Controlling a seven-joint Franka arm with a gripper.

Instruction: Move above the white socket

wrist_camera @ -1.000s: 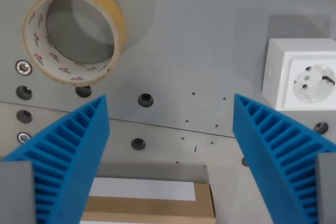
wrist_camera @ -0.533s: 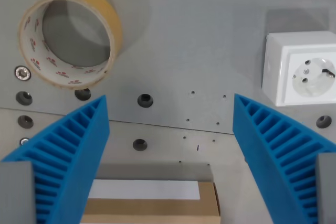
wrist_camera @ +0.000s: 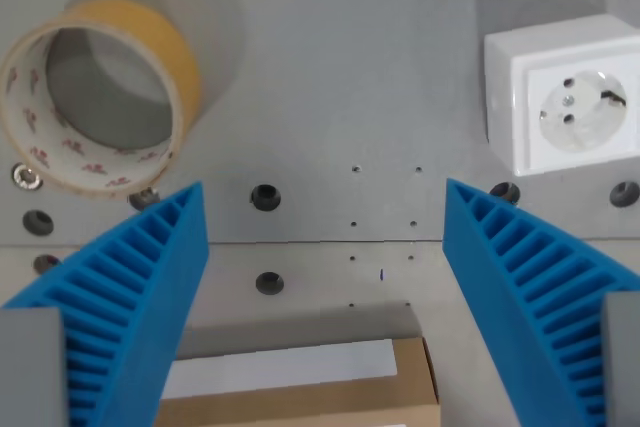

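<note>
The white socket (wrist_camera: pixel 565 97) is a square box with a round outlet face, sitting on the grey surface at the wrist view's upper right. My gripper (wrist_camera: pixel 325 247) is open, its two blue ribbed fingers (wrist_camera: pixel 130 287) spread wide at the lower left and lower right, with nothing between them. The right finger's tip lies just below and left of the socket. The socket's right edge is cut off by the frame.
A roll of yellow tape (wrist_camera: pixel 95 97) stands at the upper left. A cardboard box with a white label (wrist_camera: pixel 300 382) lies at the bottom centre. The grey table (wrist_camera: pixel 330 67) has bolt holes and a seam across the middle.
The camera has shifted and turned: the socket now sits further left and higher in view, the tape roll has slid toward the left edge. The fingers stay equally spread.
</note>
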